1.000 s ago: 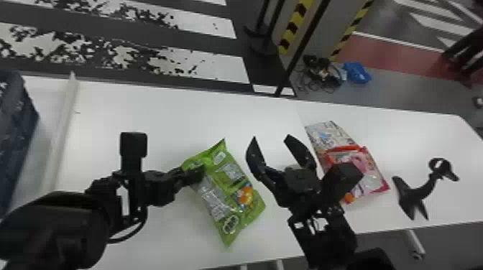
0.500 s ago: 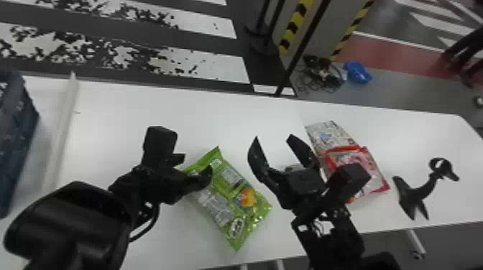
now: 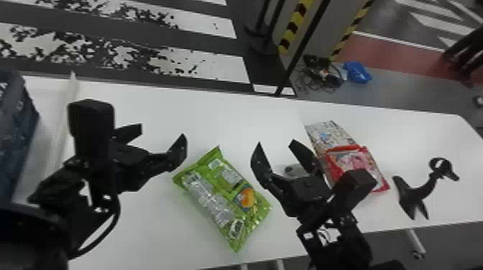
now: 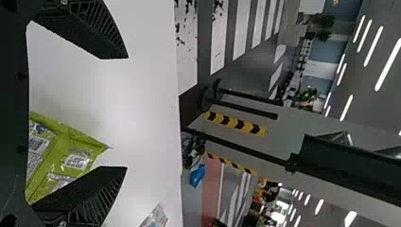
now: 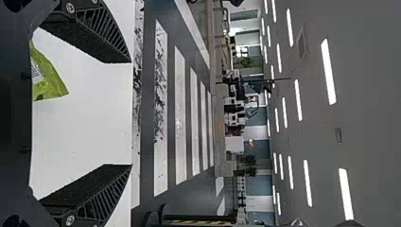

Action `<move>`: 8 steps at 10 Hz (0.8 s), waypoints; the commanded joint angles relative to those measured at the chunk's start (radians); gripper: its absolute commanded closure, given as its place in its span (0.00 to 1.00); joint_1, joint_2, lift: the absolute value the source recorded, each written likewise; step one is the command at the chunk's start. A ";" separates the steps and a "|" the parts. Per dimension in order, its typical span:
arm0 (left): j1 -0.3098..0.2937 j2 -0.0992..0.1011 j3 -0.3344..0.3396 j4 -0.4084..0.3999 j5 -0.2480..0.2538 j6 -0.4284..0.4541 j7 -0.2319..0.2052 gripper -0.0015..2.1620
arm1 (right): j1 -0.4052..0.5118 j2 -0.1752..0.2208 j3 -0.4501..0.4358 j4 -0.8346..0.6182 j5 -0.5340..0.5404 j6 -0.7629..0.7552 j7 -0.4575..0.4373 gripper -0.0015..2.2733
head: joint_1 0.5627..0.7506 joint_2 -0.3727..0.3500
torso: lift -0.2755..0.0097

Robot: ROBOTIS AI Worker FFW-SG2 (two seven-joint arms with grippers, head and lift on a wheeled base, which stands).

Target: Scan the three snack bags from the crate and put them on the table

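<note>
Green bag (image 3: pixel 222 197) is lying loose, likely last left; left gripper (image 3: pixel 161 132), right gripper (image 3: pixel 276 143) gaping; red bag (image 3: pixel 354 159), pale bag (image 3: pixel 329 133) presumably done.

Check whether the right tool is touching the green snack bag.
Apart. The head view shows a narrow strip of bare white table between the right tool and the green snack bag.

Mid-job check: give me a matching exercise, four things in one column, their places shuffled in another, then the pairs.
1. green plastic snack bag
2. red-edged plastic snack bag
3. dark blue crate
4. black ring-topped stand

A. head view's left edge
B. overlapping grey-white patterned packet
C. rightmost of these four
D. between left gripper and right gripper

Pairs: 1-D; 2-B; 3-A; 4-C
</note>
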 commanded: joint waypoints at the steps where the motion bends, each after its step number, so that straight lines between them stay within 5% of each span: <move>1: 0.113 0.021 0.101 -0.134 0.035 -0.004 0.000 0.02 | 0.004 -0.001 0.002 0.016 -0.014 0.008 0.011 0.10 | 0.70 0.10 | 0.64; 3: 0.223 0.023 0.190 -0.208 0.036 -0.031 -0.012 0.02 | -0.008 0.001 0.006 0.057 -0.037 0.039 0.026 0.12 | 0.70 0.18 | 0.64; 4: 0.268 0.023 0.236 -0.225 0.040 -0.074 -0.014 0.02 | -0.023 0.002 0.006 0.082 -0.043 0.091 0.048 0.21 | 0.70 0.23 | 0.64; 6: 0.344 0.026 0.303 -0.254 0.050 -0.206 -0.026 0.02 | -0.026 0.004 -0.003 0.114 -0.045 0.110 0.065 0.34 | 0.70 0.33 | 0.64; 8: 0.407 0.032 0.337 -0.234 0.050 -0.430 -0.035 0.02 | -0.026 0.010 -0.017 0.139 -0.052 0.125 0.065 0.34 | 0.70 0.38 | 0.64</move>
